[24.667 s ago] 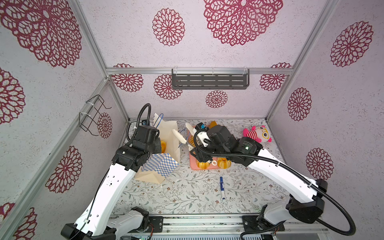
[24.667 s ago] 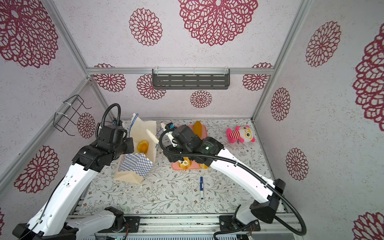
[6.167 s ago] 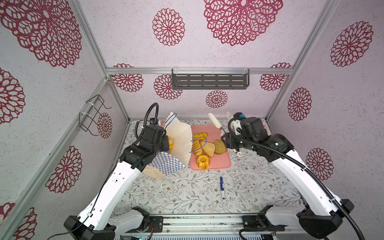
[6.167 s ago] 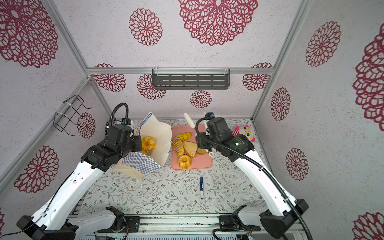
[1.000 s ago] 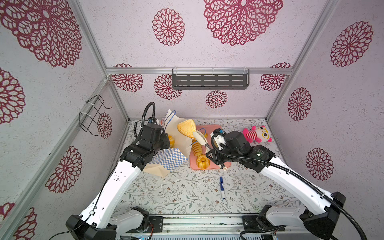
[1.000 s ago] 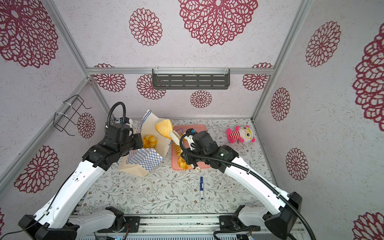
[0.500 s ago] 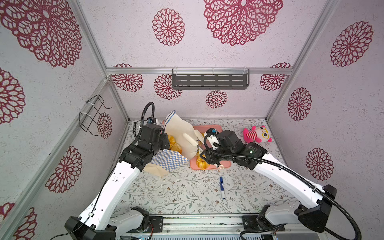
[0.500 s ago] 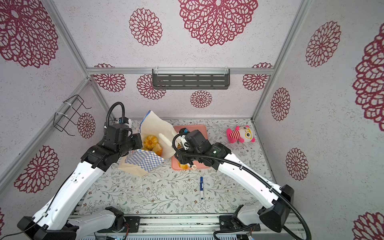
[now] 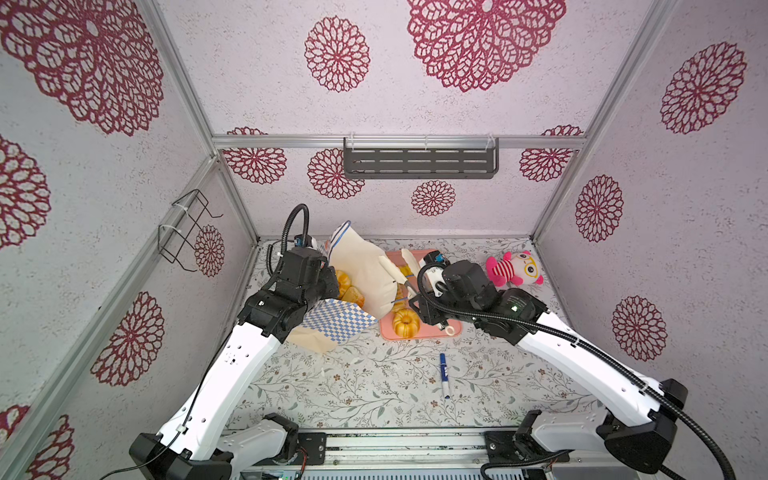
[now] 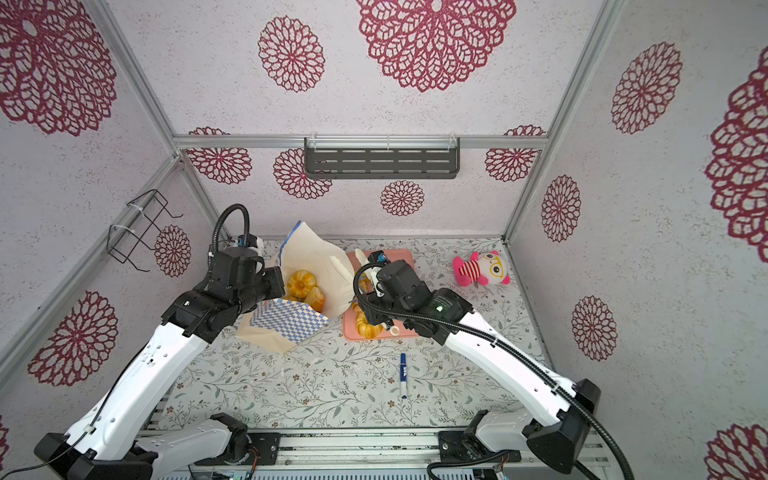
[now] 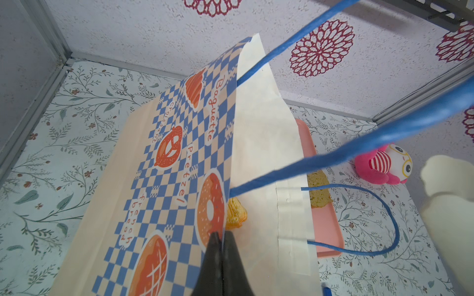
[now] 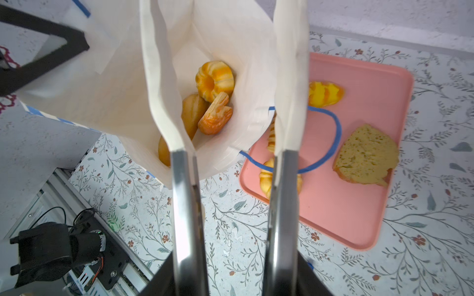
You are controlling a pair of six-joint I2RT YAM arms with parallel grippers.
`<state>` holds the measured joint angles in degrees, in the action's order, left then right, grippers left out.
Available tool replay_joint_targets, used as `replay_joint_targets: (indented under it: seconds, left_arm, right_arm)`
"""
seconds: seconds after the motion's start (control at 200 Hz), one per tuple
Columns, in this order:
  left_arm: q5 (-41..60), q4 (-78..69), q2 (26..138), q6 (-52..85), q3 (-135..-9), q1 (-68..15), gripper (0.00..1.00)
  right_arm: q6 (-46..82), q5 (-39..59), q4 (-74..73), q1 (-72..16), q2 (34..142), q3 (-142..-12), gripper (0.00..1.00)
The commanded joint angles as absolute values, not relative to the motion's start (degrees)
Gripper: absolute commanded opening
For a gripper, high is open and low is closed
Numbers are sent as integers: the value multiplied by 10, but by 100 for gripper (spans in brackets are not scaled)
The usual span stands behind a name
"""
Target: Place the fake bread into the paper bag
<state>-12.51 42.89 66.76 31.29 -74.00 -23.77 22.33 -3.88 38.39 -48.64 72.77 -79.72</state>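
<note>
The paper bag (image 9: 337,321) (image 10: 286,322) leans open toward the pink tray. My left gripper (image 11: 222,234) is shut on the bag's checked rim (image 11: 179,153). Inside the bag (image 12: 115,77) lie pieces of fake bread: a ring cake (image 12: 215,80) (image 10: 301,282), a triangular pie (image 12: 215,115) (image 9: 354,296) and a brown bun (image 12: 192,112). My right gripper (image 12: 223,15) (image 9: 397,264) stands open over the bag's mouth with nothing between its white fingers. On the tray remain a ring cake (image 9: 405,324) (image 10: 365,328), a croissant (image 12: 324,93) and a flat slice (image 12: 366,156).
The pink tray (image 9: 455,332) (image 12: 359,217) sits right of the bag, with the bag's blue cord handle (image 12: 336,133) draped over it. A pink striped plush (image 9: 513,270) (image 10: 482,270) lies at the back right. A blue marker (image 9: 444,370) lies in front.
A second ago my right gripper held the triangular pie above the bag's mouth. It has opened, and the pie now lies inside the bag. My left gripper kept its hold.
</note>
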Motion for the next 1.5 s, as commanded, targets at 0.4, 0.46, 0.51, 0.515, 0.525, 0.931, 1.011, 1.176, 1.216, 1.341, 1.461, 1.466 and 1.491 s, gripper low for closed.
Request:
replay_joint_targets:
  seconds: [0.4, 0.46, 0.51, 0.515, 0.525, 0.931, 1.011, 1.176, 1.216, 1.341, 1.461, 1.466, 1.491]
  left_arm:
    - [-125, 423, 660, 310, -738, -231, 0]
    - [-126, 423, 659, 311, -737, -231, 0]
    - [-127, 423, 658, 310, -736, -230, 0]
    - [-127, 422, 658, 310, -736, -230, 0]
    - [-127, 423, 658, 311, -736, -229, 0]
    - [-147, 426, 631, 339, -707, -201, 0]
    - [-156, 429, 623, 345, -698, -195, 0]
    - [-164, 432, 610, 361, -681, -185, 0]
    - [-165, 432, 607, 363, -678, -183, 0]
    - [-162, 430, 604, 366, -673, -180, 0]
    - [-155, 425, 604, 366, -674, -180, 0]
    - [-155, 425, 604, 366, -674, -180, 0]
    - [-152, 422, 605, 366, -673, -181, 0]
  right_arm:
    - [301, -32, 342, -329, 575, -690, 47]
    - [307, -28, 342, -322, 572, -675, 47]
    - [313, -26, 340, -318, 570, -660, 47]
    - [313, -25, 340, -317, 570, -658, 47]
    - [314, -24, 339, -316, 569, -655, 47]
    - [336, 14, 314, -294, 567, -569, 46]
    - [335, 20, 315, -294, 571, -561, 45]
    - [334, 48, 315, -294, 589, -539, 45]
    - [334, 57, 315, -294, 595, -533, 45]
    - [335, 96, 306, -295, 613, -515, 45]
    - [336, 128, 297, -298, 627, -500, 45]
    - [336, 129, 297, -298, 628, -500, 45]
    - [336, 134, 296, -299, 631, -497, 45]
